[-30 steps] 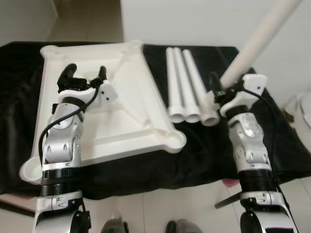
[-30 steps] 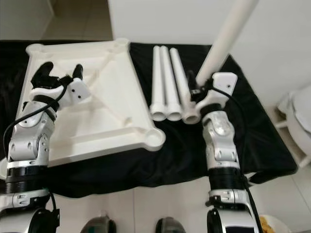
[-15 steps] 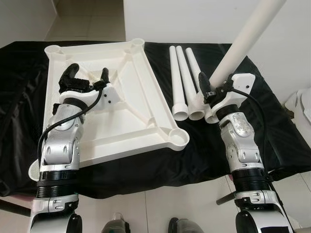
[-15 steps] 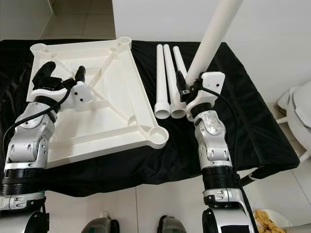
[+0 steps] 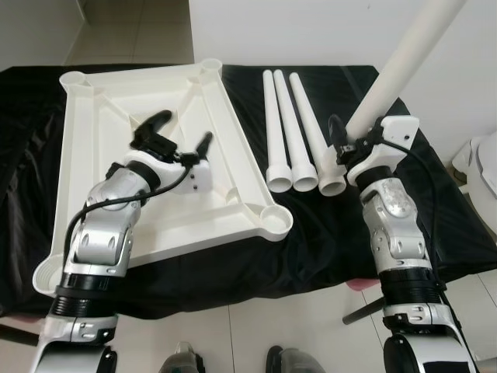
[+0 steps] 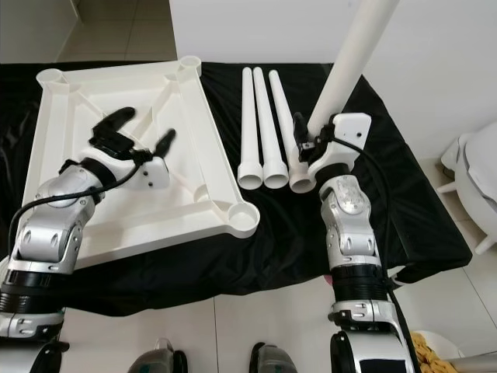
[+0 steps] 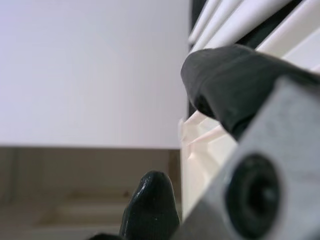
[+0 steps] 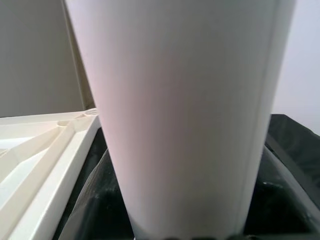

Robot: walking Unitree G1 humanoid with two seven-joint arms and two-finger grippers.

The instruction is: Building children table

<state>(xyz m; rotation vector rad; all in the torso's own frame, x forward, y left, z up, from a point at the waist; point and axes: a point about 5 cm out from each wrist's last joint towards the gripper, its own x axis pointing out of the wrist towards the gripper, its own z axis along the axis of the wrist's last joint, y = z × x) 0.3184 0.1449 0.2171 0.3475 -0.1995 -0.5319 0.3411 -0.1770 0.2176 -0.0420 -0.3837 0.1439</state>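
Tabletop (image 5: 101, 167) lies underside up on the black cloth (image 5: 311, 225), three loose legs (image 5: 291, 128) side by side just to its right. Your right gripper (image 5: 345, 144) is clamped on a fourth leg (image 5: 404, 66) — tilted up and away. Your left gripper (image 5: 180, 134) hangs over the tabletop, fingers spread, holding nothing.

Held leg (image 5: 404, 58) top cut off; left hand (image 5: 178, 136) motion-blurred.
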